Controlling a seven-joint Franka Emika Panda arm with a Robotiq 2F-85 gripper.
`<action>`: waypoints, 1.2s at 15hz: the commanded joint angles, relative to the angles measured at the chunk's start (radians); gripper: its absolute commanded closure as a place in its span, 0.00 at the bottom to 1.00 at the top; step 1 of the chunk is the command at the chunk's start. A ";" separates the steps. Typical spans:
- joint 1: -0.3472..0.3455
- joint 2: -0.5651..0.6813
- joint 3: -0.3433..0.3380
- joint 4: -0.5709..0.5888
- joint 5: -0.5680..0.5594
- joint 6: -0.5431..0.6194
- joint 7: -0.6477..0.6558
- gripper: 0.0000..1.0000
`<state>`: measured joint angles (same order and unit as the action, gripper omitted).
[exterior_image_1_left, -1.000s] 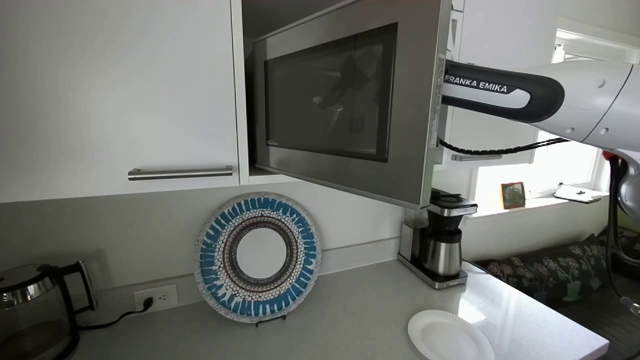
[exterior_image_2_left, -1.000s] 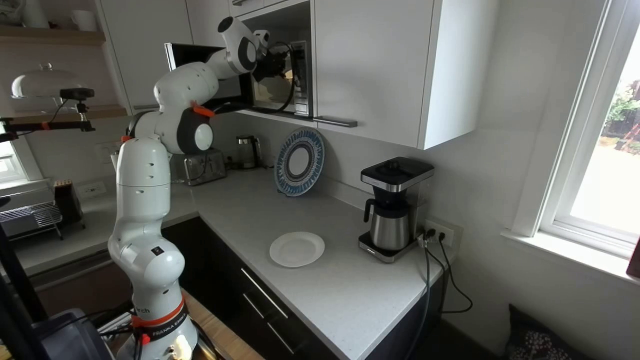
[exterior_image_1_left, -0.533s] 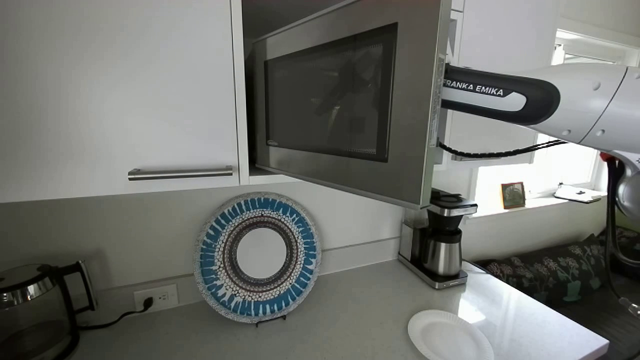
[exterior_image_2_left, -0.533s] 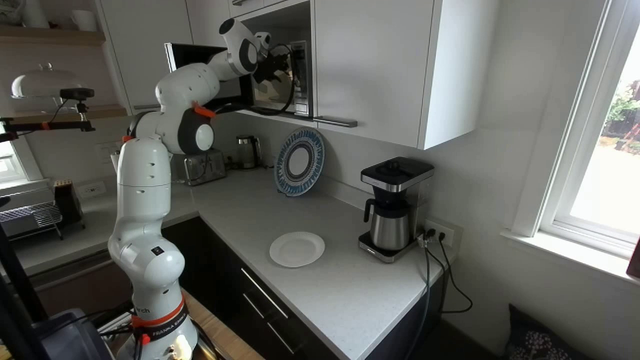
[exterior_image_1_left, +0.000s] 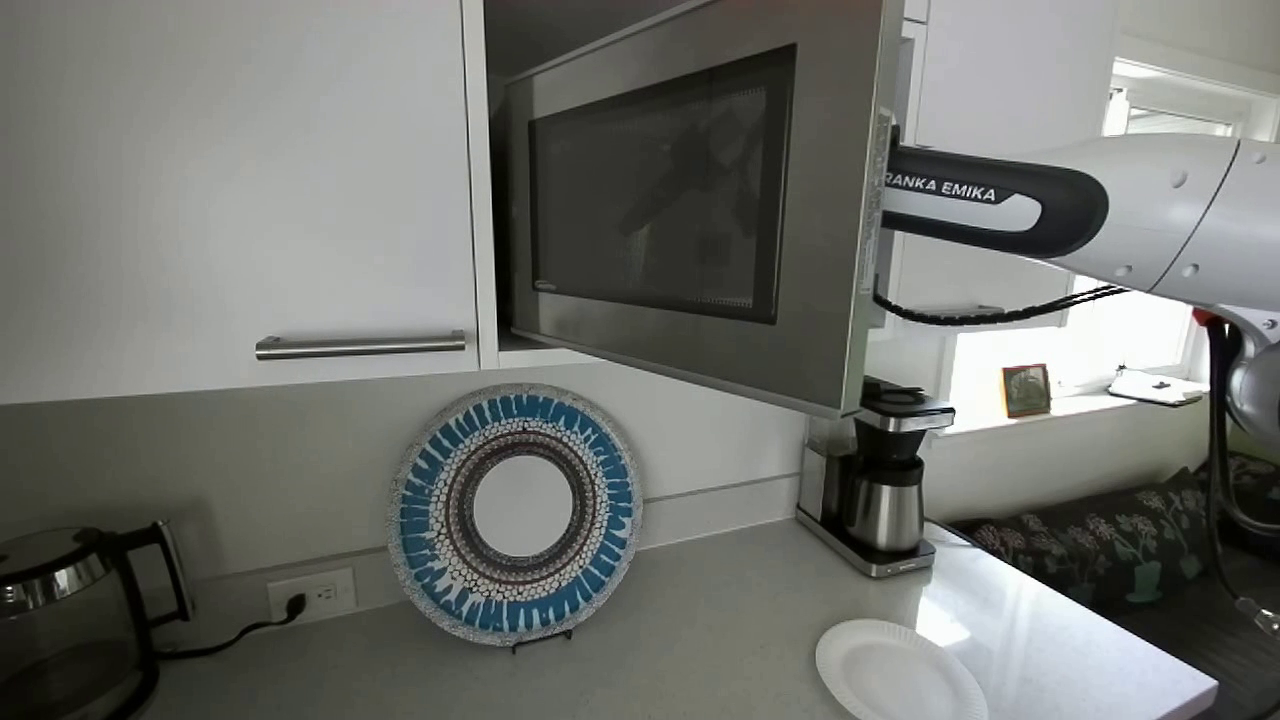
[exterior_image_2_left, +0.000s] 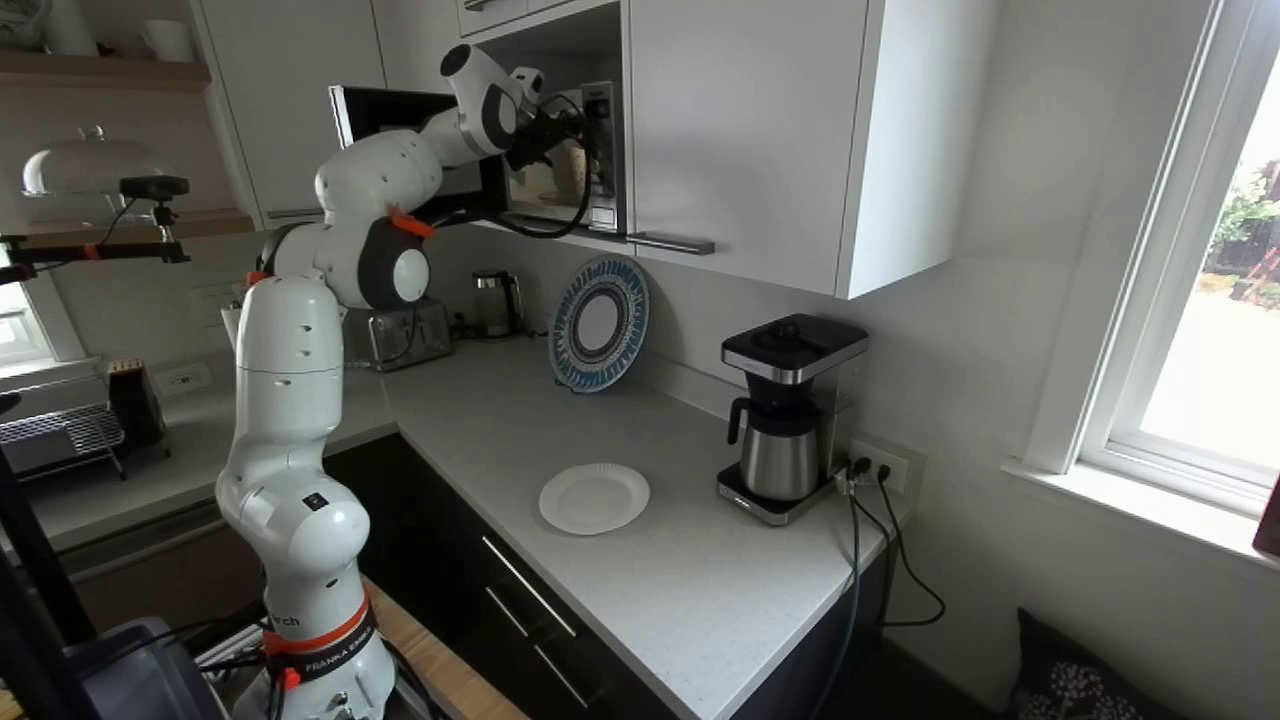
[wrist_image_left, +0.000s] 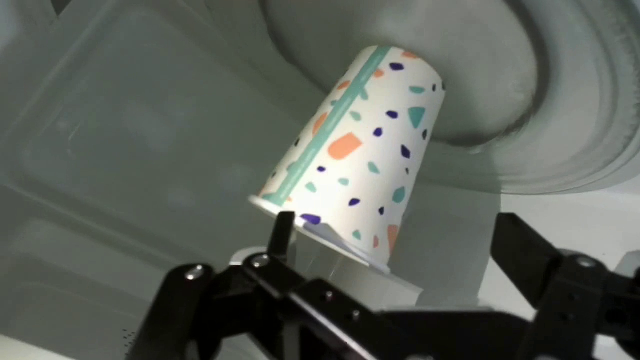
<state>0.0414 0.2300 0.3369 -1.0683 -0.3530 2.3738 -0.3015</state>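
Observation:
In the wrist view my gripper stands wide open, its two black fingers far apart with nothing clamped. Just beyond them is a white paper cup with teal, orange and purple specks. Its rim points towards the left finger and overlaps that fingertip in the picture; whether they touch I cannot tell. The cup's narrow end lies over the round glass turntable. An exterior view has the gripper at the mouth of the microwave; the microwave's door hides it in an exterior view.
The microwave door swings out beside the arm. On the counter below are a white plate, a coffee maker and a blue patterned disc on a stand. A cabinet adjoins the microwave.
The gripper's fingers have spread open. The arm has sunk slightly and edged a little further towards the microwave. The door, plate and coffee maker have stayed put.

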 joint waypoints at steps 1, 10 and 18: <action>0.014 -0.049 -0.032 -0.055 -0.071 0.085 0.188 0.00; 0.013 -0.152 -0.036 -0.162 -0.121 0.018 0.538 0.00; 0.004 -0.282 -0.035 -0.251 -0.065 -0.150 0.614 0.00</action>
<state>0.0528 0.0216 0.3078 -1.2346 -0.4585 2.2852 0.2814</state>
